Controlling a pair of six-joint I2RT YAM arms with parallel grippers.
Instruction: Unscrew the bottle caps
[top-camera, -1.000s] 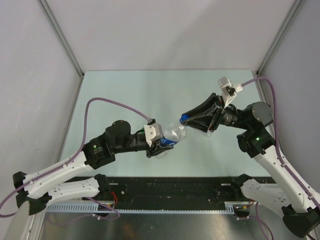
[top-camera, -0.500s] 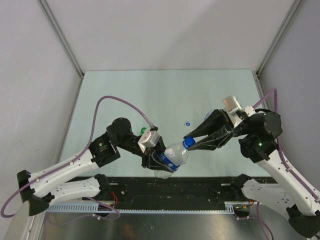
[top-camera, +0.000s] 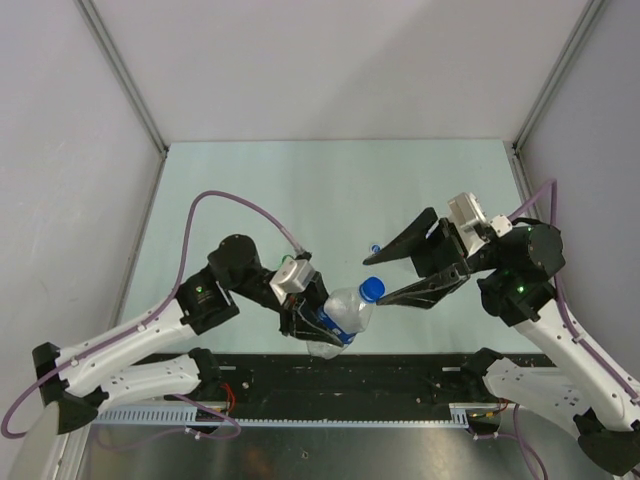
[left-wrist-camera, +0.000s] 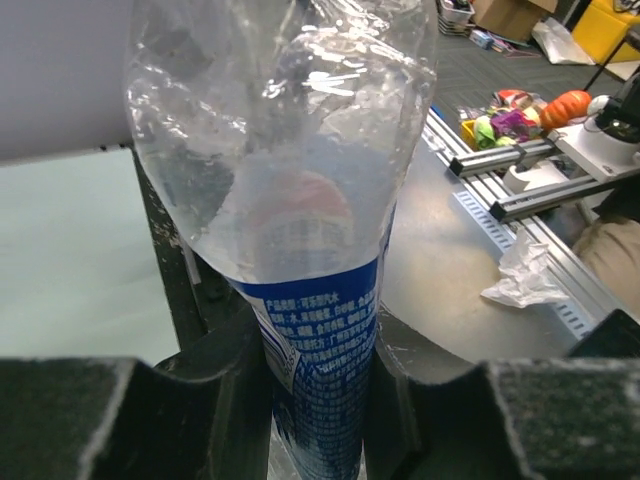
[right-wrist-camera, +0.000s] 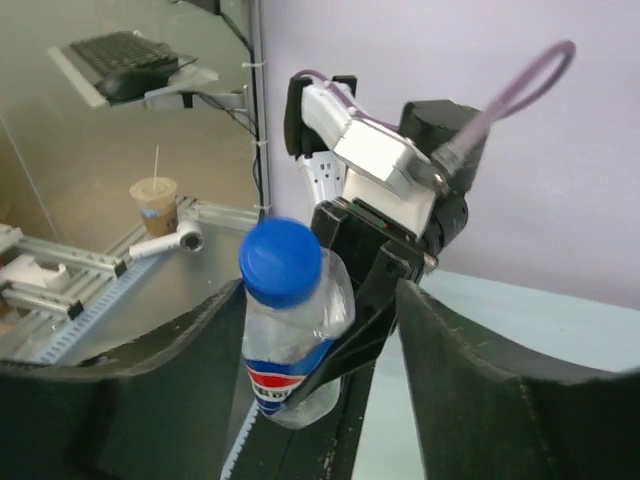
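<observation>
Blue cap (top-camera: 371, 289) on clear bottle (top-camera: 343, 312), body clenched by left gripper (top-camera: 318, 322); neck axis slanting far-right toward released right gripper (top-camera: 382, 275), just beside cap.

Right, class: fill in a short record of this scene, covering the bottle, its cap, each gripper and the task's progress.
bottle: clear, blue label, held tilted in the air
cap: blue, on the bottle's neck
left gripper: shut on the bottle's lower body
right gripper: open, facing the cap, not gripping it
progress: cap not yet unscrewed
</observation>
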